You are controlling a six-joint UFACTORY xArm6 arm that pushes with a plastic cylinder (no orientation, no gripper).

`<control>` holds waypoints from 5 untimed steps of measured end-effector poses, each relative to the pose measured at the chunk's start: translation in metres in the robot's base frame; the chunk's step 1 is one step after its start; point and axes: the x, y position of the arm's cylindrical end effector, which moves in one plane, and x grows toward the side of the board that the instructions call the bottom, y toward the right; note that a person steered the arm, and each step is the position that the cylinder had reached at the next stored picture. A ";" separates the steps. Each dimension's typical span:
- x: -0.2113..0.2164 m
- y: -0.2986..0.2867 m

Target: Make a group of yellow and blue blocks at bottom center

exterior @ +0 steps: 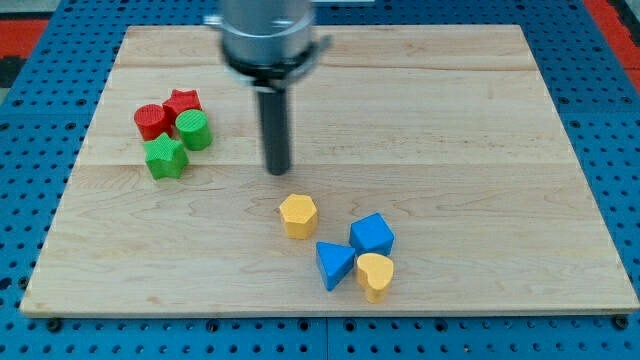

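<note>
The wooden board [520, 120] fills most of the scene, lying on a blue pegboard surface [620, 150]. Above it hangs the arm's grey collar [268, 35], with the dark rod dropping straight down to my tip [277, 171], which rests on bare wood near the middle of the board. There is no clamp here to open or close, only the rod's blunt end.

The blocks the task cares about sit toward the near edge, a little right of centre. The blue cube [372, 234] is turned so a corner faces the near edge. Just left of and nearer than it, the blue triangle [334, 265] has its point aimed toward the near edge, touching or nearly touching the yellow heart [376, 276], whose long axis runs near to far. The yellow hexagon [298, 215] stands apart from those three, up and to the left, directly nearer than my tip with a gap between. That placing looks deliberate: a push toward the near right would likely carry the hexagon into the cluster.

Far off on the left, the red cylinder [151, 121], red star [183, 102], green cylinder [194, 130] and green star [165, 157] huddle together, well clear.
</note>
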 end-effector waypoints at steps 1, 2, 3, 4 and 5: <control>0.040 -0.002; 0.040 0.010; 0.055 0.024; 0.039 0.040; 0.028 0.040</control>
